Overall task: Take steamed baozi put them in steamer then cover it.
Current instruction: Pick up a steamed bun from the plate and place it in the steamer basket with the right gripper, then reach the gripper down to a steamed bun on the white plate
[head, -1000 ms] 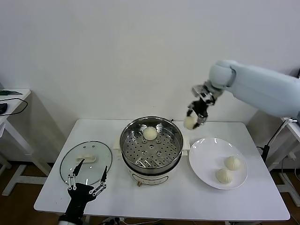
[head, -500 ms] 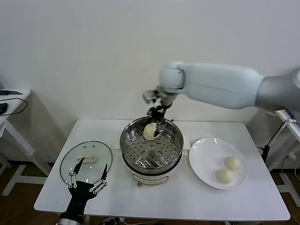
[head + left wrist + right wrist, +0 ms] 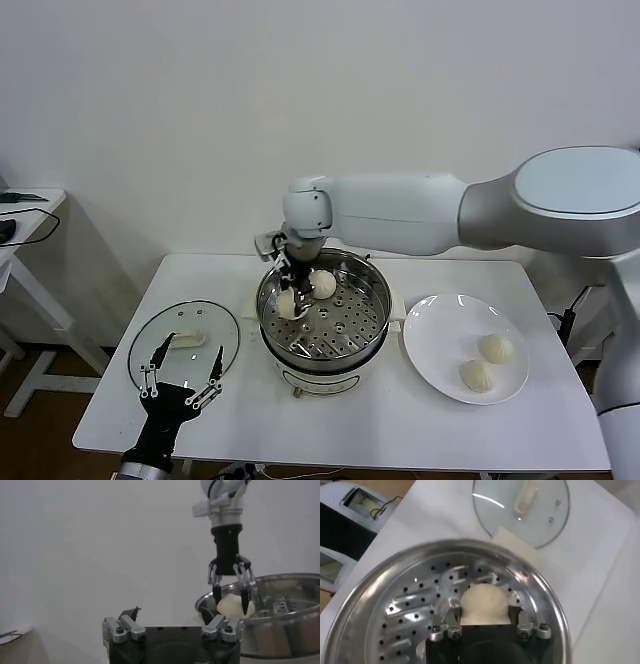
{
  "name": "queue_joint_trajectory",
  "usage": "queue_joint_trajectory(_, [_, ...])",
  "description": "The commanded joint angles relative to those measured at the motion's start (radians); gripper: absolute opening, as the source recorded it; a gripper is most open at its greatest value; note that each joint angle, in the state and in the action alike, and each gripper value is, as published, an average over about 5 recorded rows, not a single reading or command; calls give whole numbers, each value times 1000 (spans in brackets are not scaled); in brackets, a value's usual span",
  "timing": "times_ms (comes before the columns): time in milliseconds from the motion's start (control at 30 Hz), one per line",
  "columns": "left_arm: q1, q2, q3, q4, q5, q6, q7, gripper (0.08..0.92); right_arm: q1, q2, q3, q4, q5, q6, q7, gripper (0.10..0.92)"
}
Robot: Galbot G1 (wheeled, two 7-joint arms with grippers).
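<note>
White counter (image 3: 400, 420) is carrying the shiny steamer (image 3: 322, 312). Inside it, the right claw (image 3: 288, 300) is pinching a cream-white pleated baozi (image 3: 287, 303) beside another bun (image 3: 321, 284). The left claw (image 3: 180, 375) is hanging spread near the glass cover (image 3: 183, 343).

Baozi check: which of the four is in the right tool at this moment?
The baozi over the steamer's left side, clamped by the right tool; one sits loose beside it, two on the plate.
</note>
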Motion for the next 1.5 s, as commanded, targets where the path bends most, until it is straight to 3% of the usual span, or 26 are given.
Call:
queue_joint_trajectory(33, [1, 0, -6, 0, -4, -2, 0, 823, -35, 54, -20, -23, 3, -17, 32, 628])
queue_joint_trajectory(200, [3, -1, -9, -2, -5, -2, 0, 823, -35, 34, -13, -5, -8, -17, 29, 660])
queue_joint_trajectory(367, [6, -2, -8, -5, -5, -1, 0, 823, 15, -64, 15, 71, -27, -16, 20, 781])
queue_joint_trajectory(667, [1, -1, 12, -8, -1, 5, 0, 823, 138, -493, 145, 286, -182, 53, -158, 822])
queue_joint_trajectory(1000, [12, 4, 25, -11, 10, 9, 0, 823, 31, -906, 208, 224, -441, 283, -328, 823])
queue_joint_trajectory(1233, [25, -6, 27, -14, 27, 9, -1, 823, -206, -1001, 236, 194, -527, 343, -262, 823])
queue_joint_trajectory(1500, [36, -14, 33, -18, 39, 13, -3, 823, -422, -988, 352, 180, -604, 334, -206, 823])
